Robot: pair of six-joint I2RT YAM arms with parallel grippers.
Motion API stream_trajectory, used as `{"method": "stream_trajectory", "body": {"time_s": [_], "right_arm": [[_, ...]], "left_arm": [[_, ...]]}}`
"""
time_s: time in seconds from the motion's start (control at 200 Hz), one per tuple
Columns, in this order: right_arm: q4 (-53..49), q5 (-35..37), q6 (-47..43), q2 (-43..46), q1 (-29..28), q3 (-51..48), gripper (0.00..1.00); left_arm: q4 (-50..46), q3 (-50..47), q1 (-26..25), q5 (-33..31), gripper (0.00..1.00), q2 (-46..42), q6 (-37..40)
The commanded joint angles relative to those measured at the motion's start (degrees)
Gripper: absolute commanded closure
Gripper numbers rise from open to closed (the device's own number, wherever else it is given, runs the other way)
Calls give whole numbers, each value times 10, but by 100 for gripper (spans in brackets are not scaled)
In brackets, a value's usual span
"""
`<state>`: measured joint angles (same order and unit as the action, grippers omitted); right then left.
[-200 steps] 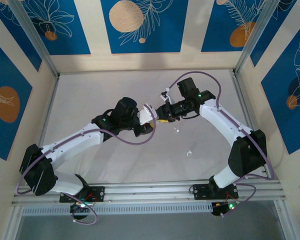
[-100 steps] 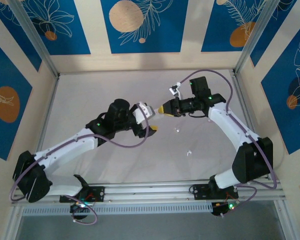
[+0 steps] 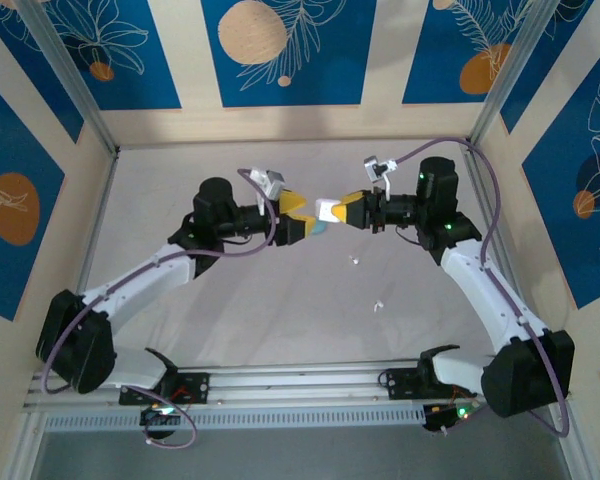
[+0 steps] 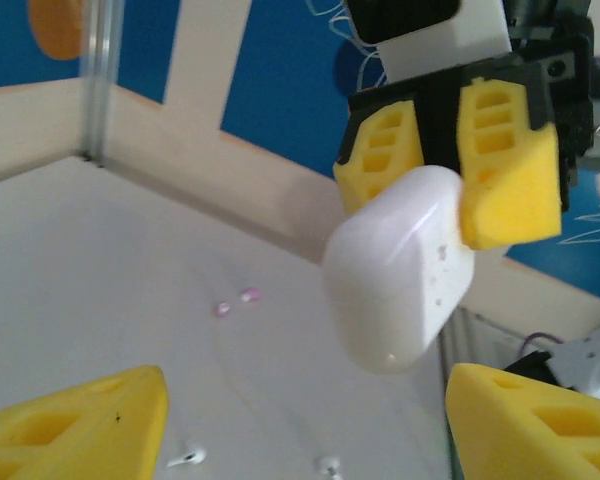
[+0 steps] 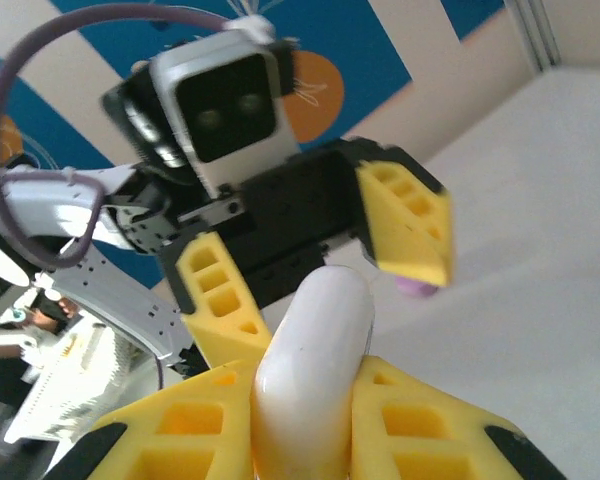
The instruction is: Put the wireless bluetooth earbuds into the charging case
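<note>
Earbuds (image 3: 377, 306) lie loose on the white table (image 3: 230, 310): one tiny glossy white bud nearest the arm bases, and a second bud (image 3: 354, 261) just past it toward eleven o'clock. Nothing covers them. Both sit on bare tabletop at about five o'clock from the charging case (image 3: 327, 210), well apart from it. That case, a smooth white pebble, is up off the table, clamped by one end in the right gripper (image 3: 340, 210). The left gripper (image 3: 298, 222) faces it from nine o'clock, its yellow fingers spread wide to either side of the case's free end and holding nothing. Farther off, two pink specks (image 4: 250, 295) rest on the table near the foot of the cream wall (image 4: 230, 170).
</note>
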<state>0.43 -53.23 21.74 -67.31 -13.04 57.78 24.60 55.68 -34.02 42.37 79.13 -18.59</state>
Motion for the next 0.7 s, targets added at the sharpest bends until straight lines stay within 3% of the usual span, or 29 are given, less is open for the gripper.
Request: {"method": "stream_trajectory", "body": {"time_s": [0.0, 0.12, 0.28, 0.695], "right_arm": [[76, -15, -28, 16, 1, -14, 83], [102, -23, -22, 20, 1, -14, 83], [139, -31, -4, 19, 1, -19, 83], [161, -32, 7, 17, 0, -17, 83]], "left_arm": [[143, 23, 1, 78, 27, 22, -115], [220, 41, -2, 103, 28, 53, -179], [200, 65, -17, 112, 30, 66, -164], [223, 75, -31, 134, 46, 73, -181]]}}
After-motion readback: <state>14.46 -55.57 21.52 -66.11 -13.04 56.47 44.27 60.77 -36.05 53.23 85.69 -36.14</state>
